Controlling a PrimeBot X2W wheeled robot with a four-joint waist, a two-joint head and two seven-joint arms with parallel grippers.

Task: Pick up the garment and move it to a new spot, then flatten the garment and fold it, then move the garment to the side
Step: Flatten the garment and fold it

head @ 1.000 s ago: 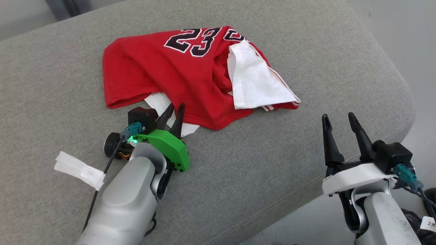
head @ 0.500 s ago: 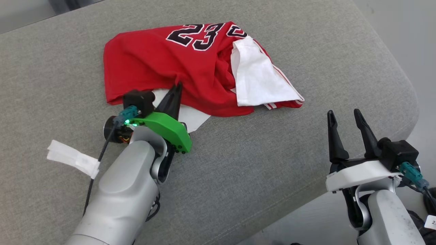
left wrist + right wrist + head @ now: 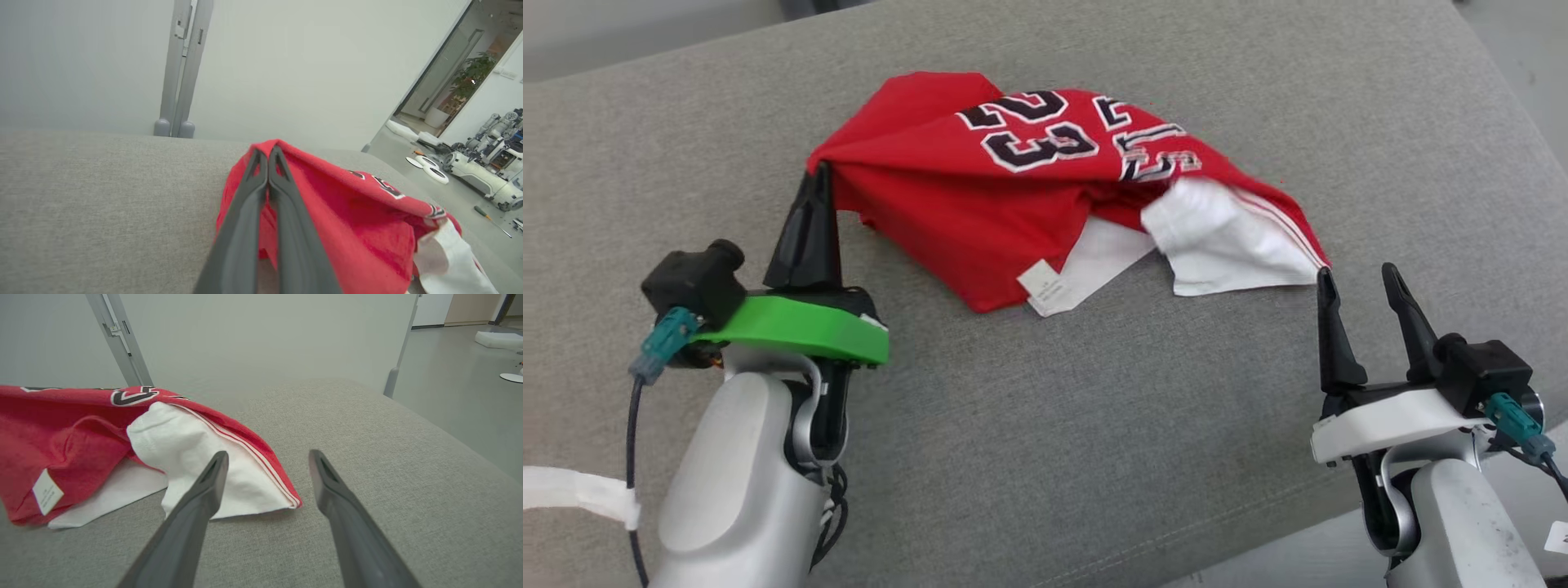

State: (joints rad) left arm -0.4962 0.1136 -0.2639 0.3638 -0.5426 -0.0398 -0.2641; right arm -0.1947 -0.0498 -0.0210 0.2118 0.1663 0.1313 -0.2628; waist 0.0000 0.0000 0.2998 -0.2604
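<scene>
The garment (image 3: 980, 212) is a red jersey with black and white "23" lettering, white panels and a small white label, lying crumpled on the grey cushion (image 3: 1094, 425). My left gripper (image 3: 818, 175) is shut on the garment's left edge and holds that corner raised, so the cloth drapes down to the right. In the left wrist view the closed fingers (image 3: 261, 192) pinch the red fabric (image 3: 347, 220). My right gripper (image 3: 1357, 276) stands open with nothing in it, just off the white corner (image 3: 1241, 253). The right wrist view shows its fingers (image 3: 204, 490) spread before the garment (image 3: 81, 437).
The cushion's front edge runs along the lower right (image 3: 1258, 523), with pale floor beyond. A white tag (image 3: 572, 490) hangs on the left arm's cable. Grey metal posts (image 3: 179, 81) stand behind the cushion. Robot parts lie on the floor at far right (image 3: 482, 171).
My left gripper closed on the garment's near edge, then lifted and carried it left and back. The jersey swung round and its white label turned up. The head view shifted.
</scene>
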